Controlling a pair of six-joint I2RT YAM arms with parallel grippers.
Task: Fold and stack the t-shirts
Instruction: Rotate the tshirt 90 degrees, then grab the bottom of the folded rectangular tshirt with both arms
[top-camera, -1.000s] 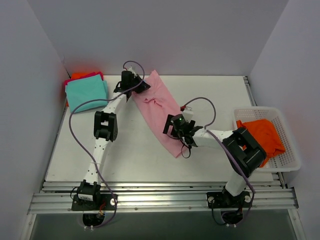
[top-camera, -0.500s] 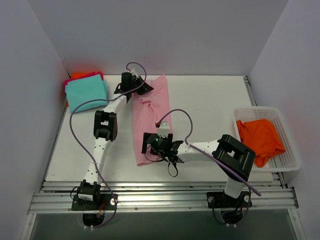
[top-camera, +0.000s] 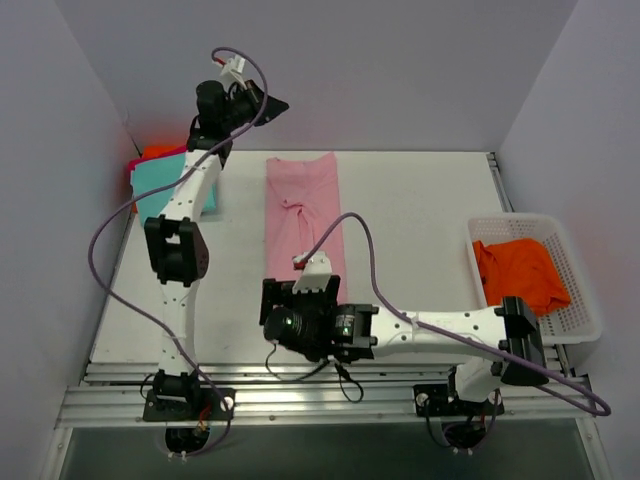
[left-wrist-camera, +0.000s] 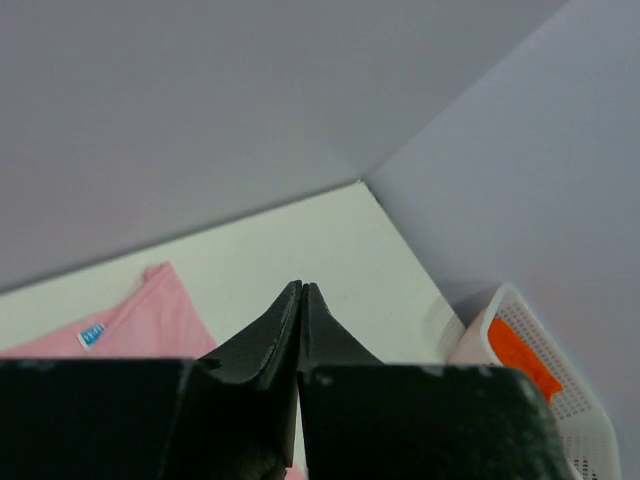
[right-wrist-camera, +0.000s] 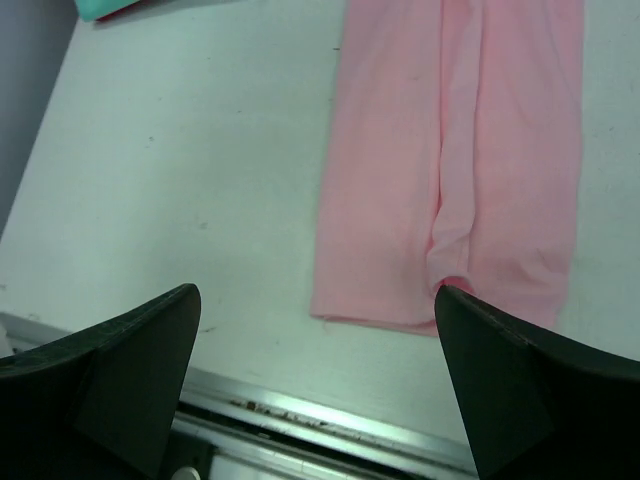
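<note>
We see a plain pale pink t-shirt (top-camera: 303, 215) with a small blue tag (left-wrist-camera: 91, 334) on the white table (top-camera: 420, 220). Far left is a teal shirt (top-camera: 150, 185); right, a bright orange shirt (top-camera: 520, 275) in a white mesh basket (top-camera: 575, 322).

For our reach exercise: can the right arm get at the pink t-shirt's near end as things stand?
Probably yes: the right arm holds its jaws open above the pink t-shirt, nothing lies between, and the left arm is raised away.
</note>
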